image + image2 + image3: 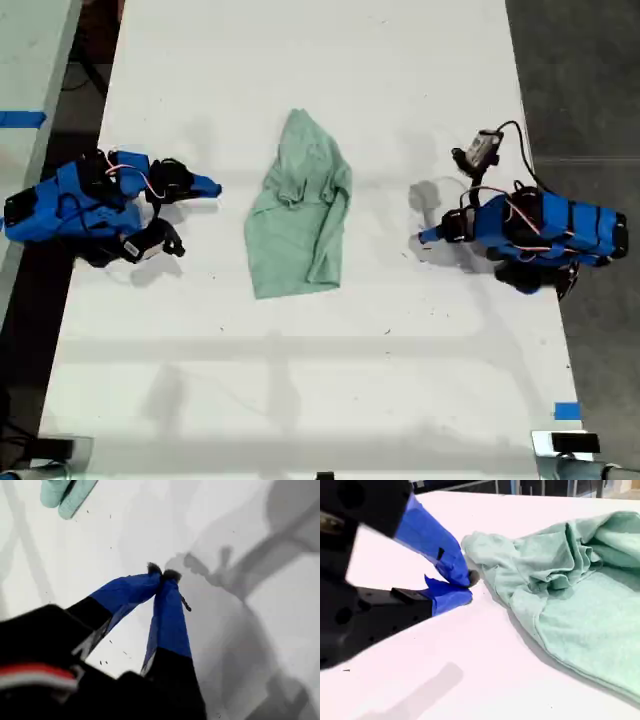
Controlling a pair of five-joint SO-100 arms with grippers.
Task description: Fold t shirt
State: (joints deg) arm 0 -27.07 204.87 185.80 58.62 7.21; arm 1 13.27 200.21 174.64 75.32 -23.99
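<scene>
T shirt (pixel 298 207) sat bunched mid-desk (pixel 400 380), nothing gripping it. My first end effector (pixel 163 573) and my second end effector (pixel 465 586) were both pinched closed and empty. Any grab risked catching several layers, since it's so crumpled.

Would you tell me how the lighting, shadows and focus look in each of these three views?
Exterior view: even overhead light, the table nearly blown out white, soft shadows beside both arms. First wrist view: my first gripper is fairly sharp, its near body blurred, with overlapping grey shadows across the table. Second wrist view: my second gripper is soft, the t shirt sharper, casting a shadow.
</scene>
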